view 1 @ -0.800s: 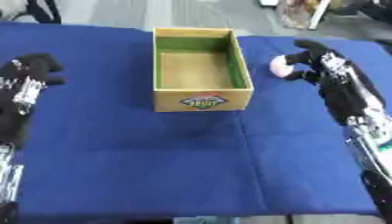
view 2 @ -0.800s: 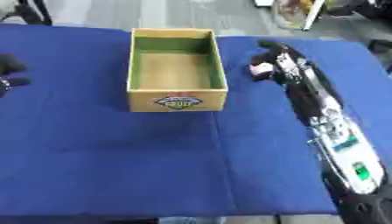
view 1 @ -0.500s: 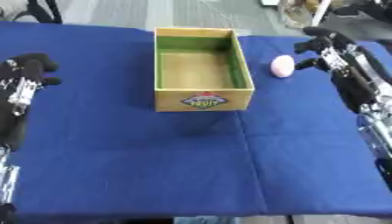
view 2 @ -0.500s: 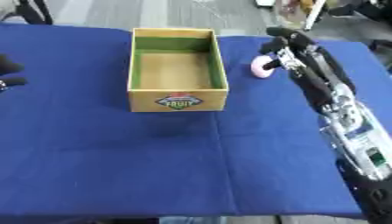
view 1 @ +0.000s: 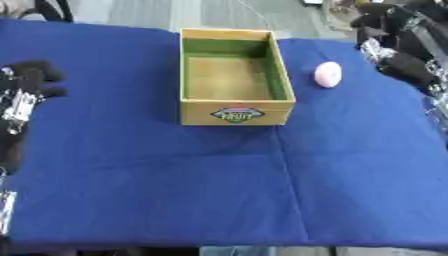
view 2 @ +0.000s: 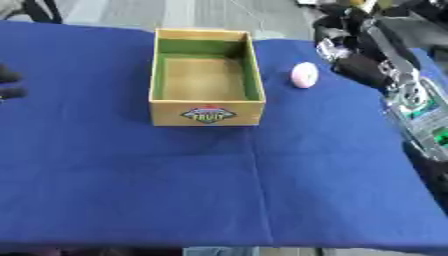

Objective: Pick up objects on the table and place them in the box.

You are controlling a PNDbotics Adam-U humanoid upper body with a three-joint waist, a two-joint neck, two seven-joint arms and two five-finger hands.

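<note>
A wooden box (view 1: 234, 107) with green inner walls and a fruit label on its front stands on the blue cloth, and nothing shows inside it. To its right a small pink egg-shaped object (view 1: 327, 74) lies on the cloth. My right hand (view 2: 343, 31) hangs at the far right corner, behind and to the right of the pink object, apart from it and blurred. At the left edge my left hand (view 1: 31, 80) rests with relaxed fingers and holds nothing.
The blue cloth (view 1: 219, 175) covers the whole table down to the near edge. My right forearm (view 2: 411, 95) with its silver and green parts runs along the right side. Dark objects sit beyond the table's far edge.
My right hand has drawn back from beside the pink object, moving level to the far right. The pink object still lies in the same place on the cloth. The left hand has barely moved.
</note>
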